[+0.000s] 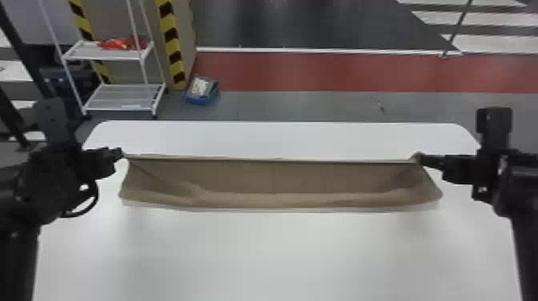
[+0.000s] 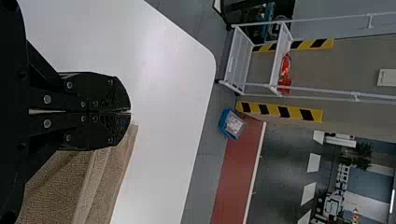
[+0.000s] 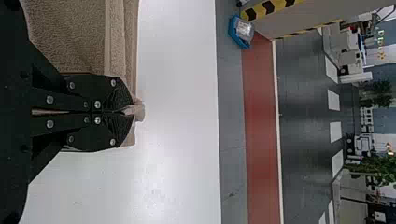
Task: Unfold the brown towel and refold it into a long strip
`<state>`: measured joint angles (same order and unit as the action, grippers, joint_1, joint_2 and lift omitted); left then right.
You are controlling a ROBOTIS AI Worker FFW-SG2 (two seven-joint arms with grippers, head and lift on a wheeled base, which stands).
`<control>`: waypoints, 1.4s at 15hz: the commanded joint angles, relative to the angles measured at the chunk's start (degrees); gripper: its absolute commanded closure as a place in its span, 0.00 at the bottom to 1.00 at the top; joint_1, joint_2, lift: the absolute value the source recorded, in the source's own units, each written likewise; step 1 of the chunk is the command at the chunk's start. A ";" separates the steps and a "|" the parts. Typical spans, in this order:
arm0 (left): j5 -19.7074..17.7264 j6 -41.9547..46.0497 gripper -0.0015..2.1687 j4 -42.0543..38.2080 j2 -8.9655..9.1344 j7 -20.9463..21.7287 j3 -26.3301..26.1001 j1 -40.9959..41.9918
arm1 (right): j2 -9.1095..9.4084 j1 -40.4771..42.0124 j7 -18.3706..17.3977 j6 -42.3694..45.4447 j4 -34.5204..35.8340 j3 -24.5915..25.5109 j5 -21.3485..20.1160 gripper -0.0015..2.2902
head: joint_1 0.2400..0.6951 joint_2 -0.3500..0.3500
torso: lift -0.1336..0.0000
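Towel point(image 1: 280, 176) between left hand point(image 1: 120, 153) and right hand point(image 1: 422, 161), tips inward, seemingly level

blk arms point(image 1: 24, 192), black cable loop point(image 1: 82, 208) on L arm, flat blk hand point(image 2: 130, 112) w/ silver screws

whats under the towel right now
White table shows on every side of the towel, so it likely continues beneath. The towel covers that patch, so anything else under there can't be seen.

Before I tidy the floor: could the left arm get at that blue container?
Probably not: the container sits on the floor beyond the table, and the left end effector is pinching the towel.
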<state>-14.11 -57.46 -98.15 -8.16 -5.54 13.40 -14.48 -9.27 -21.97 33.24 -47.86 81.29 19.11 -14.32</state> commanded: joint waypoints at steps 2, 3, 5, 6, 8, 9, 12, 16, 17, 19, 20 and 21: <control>1.37 4.58 0.73 5.07 -0.10 0.10 -1.71 -2.30 | 0.04 -1.14 -0.55 1.67 -2.28 -0.74 -0.27 0.52 | 1.00 0.46 | 0.08; 1.55 7.57 0.56 6.83 -0.10 0.53 -2.41 -2.83 | -0.05 -1.32 -0.72 1.84 -2.80 -1.27 -0.44 0.52 | 1.00 0.46 | 0.08; 1.99 11.26 0.24 10.78 -0.28 1.06 -3.29 -4.50 | -0.14 -2.28 -1.16 2.55 -5.44 -2.32 -1.76 0.49 | 1.00 0.46 | 0.08; 2.07 12.67 0.11 12.28 -0.54 1.06 -3.90 -5.12 | -0.05 -2.28 -2.13 3.95 -6.05 -2.67 -2.20 0.44 | 1.00 0.46 | 0.08; 5.50 16.54 0.04 14.65 -0.63 0.97 -5.49 -5.73 | -0.05 -2.28 -2.66 4.66 -7.02 -3.46 -2.55 0.42 | 1.00 0.46 | 0.08; 7.43 19.17 0.04 15.35 -0.54 0.80 -5.84 -5.73 | -0.05 -2.28 -3.27 5.54 -7.20 -3.64 -2.55 0.30 | 1.00 0.46 | 0.08; 8.05 21.28 0.04 15.26 -0.72 1.06 -5.31 -4.24 | -0.31 -1.93 -4.77 11.51 -8.43 -3.55 -2.55 0.00 | 0.98 0.47 | 0.08; 7.26 21.63 0.04 11.84 -0.72 1.15 -3.29 0.60 | -1.19 -0.97 -6.96 17.14 -8.69 -3.20 -2.55 0.02 | 0.99 0.48 | 0.08; 6.99 21.63 0.04 10.52 -0.72 1.15 -3.11 1.48 | -1.54 -0.70 -7.23 18.19 -8.60 -3.20 -3.08 0.02 | 1.00 0.47 | 0.08; 5.41 21.63 0.04 6.39 -0.72 1.33 -1.71 5.08 | -1.90 1.67 -7.23 17.31 -6.58 -2.76 -3.43 0.03 | 1.00 0.47 | 0.08; 4.09 21.63 0.04 4.89 -0.72 1.85 -0.56 6.57 | -1.98 3.69 -5.12 15.03 -3.68 -2.41 -2.29 0.05 | 1.00 0.47 | 0.08; 3.30 21.63 0.04 4.19 -0.72 2.73 0.67 7.36 | -1.98 5.36 -2.66 13.80 -1.31 -1.70 -1.41 0.08 | 1.00 0.46 | 0.08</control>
<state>-9.40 -35.81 -92.31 -8.88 -3.38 12.39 -8.81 -11.19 -19.20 28.88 -31.92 76.52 16.57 -16.99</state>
